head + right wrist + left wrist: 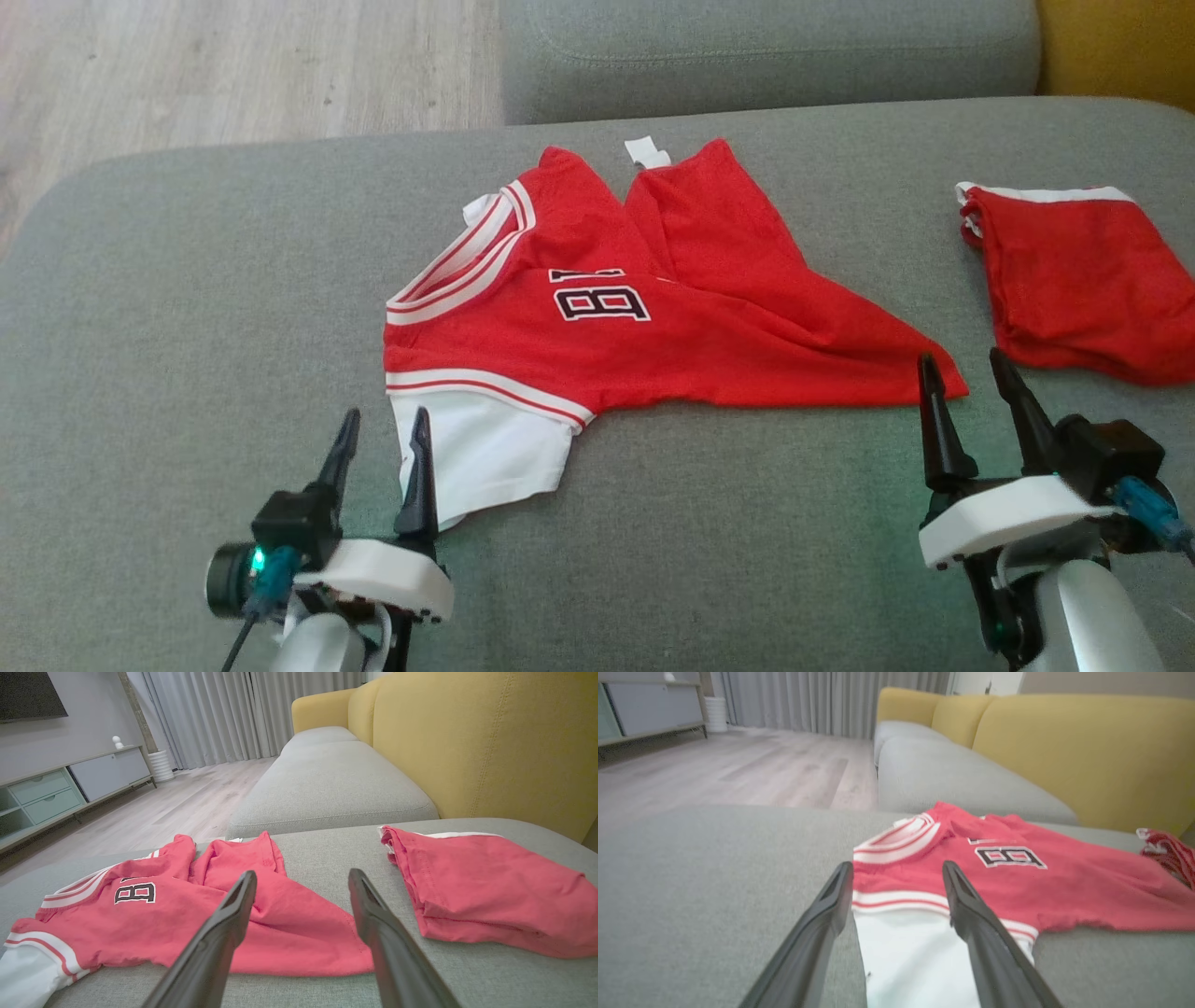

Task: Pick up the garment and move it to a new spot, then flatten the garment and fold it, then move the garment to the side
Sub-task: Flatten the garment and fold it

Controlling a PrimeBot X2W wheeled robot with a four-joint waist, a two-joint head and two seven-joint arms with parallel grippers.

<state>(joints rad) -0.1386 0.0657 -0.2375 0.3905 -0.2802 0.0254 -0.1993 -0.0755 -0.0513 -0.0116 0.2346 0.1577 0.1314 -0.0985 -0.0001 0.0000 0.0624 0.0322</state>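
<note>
While the left claw (386, 415) and the right claw (962, 359) both stand wide and empty, the garment (653, 355) lies crosswise ahead of them on the sofa cushion (187, 327).

I read the garment's long axis as running left to right in the head view. Its white sleeve (485, 457) sits at the left claw, and its hem corner (896, 373) sits at the right claw. Each arm is nearest to one end, so I judge a two-point pickup feasible. A folded red piece (1083, 280) lies near the right claw, apart from the hem corner, and I must avoid it. The surface is soft grey fabric. A wooden floor (233, 65) lies beyond the cushion and a yellow backrest (490, 742) behind it.
</note>
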